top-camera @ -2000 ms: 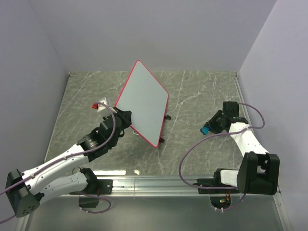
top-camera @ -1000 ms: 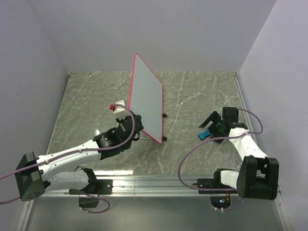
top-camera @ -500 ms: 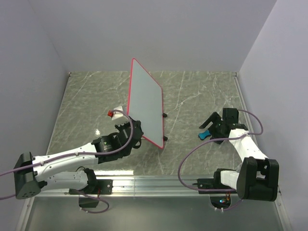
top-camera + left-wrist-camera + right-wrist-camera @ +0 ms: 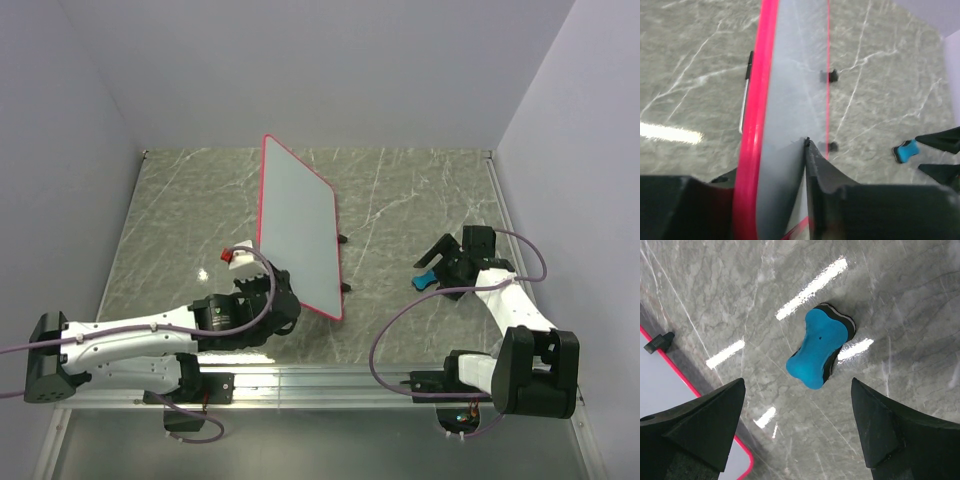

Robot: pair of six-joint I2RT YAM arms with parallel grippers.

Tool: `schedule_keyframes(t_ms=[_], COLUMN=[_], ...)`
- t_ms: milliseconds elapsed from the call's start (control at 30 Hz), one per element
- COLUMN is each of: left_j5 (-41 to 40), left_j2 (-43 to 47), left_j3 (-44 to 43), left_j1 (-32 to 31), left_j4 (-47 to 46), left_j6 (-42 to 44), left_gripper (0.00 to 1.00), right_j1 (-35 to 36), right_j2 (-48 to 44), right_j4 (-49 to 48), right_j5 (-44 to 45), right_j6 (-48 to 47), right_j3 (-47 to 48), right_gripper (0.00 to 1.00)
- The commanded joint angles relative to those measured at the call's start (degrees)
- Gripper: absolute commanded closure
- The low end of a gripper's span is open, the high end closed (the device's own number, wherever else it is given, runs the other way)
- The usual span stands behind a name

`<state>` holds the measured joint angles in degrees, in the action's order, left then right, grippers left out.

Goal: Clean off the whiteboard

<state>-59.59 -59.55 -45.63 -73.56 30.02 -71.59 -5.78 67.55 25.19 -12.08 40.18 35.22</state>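
**Eraser lies under spread right gripper, just beside the propped whiteboard**

The whiteboard (image 4: 300,225) stands tilted on the marble table (image 4: 420,190). Its footed long edge is down and its white face is turned up and toward the right arm. The left gripper (image 4: 280,296) is at the board's near corner. In the left wrist view the red frame runs between its fingers (image 4: 815,185), but whether they pinch it or merely bracket it cannot be told.

On the footed side of the whiteboard, near it but not touching, the blue eraser (image 4: 820,345) lies flat on the table. The right gripper (image 4: 798,384) hangs directly over it, jaws spread wide and holding nothing. The eraser's near end falls between the fingertips, and its long axis runs on a slant to the line on which the jaws would close.

The right arm is plainly the nearer one to the eraser. A pick-up here would likely need a descent, and perhaps a wrist turn to square the jaws across the eraser's narrow waist.
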Motion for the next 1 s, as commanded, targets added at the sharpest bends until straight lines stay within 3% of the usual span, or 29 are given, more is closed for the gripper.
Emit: schedule_keyframes(t_ms=[0,67,133,533,967], left_j5=[7.8,8.1,8.3,7.1,2.8], left_j2=[-2.4,-1.6,-0.4,-1.9,-6.2], left_j3=[2.3,2.7,3.3,0.0,-8.8], left_j1=[-2.5,-3.3,-4.1,-7.0,-9.7], left_j4=[18.8,18.7,18.9,23.1,27.5], left_j6=[0.8,0.4,-0.4,-1.6,1.6], left_gripper=[0.69,0.54,0.47,0.45,0.33], right_j1=[-0.4,-0.5,-0.4,-0.4,-0.4], right_j2=[-1.6,-1.6,-1.7,-0.1,3.1], right_j4=[-1.6,-1.5,-1.7,-3.0,-4.9], right_j5=[0.5,0.6,0.7,0.7,0.3], right_j6=[0.2,0.2,0.1,0.3,0.5], right_j3=[-0.5,-0.6,-0.8,-0.9,-0.1], right_gripper=[0.07,0.07,0.07,0.07,0.07])
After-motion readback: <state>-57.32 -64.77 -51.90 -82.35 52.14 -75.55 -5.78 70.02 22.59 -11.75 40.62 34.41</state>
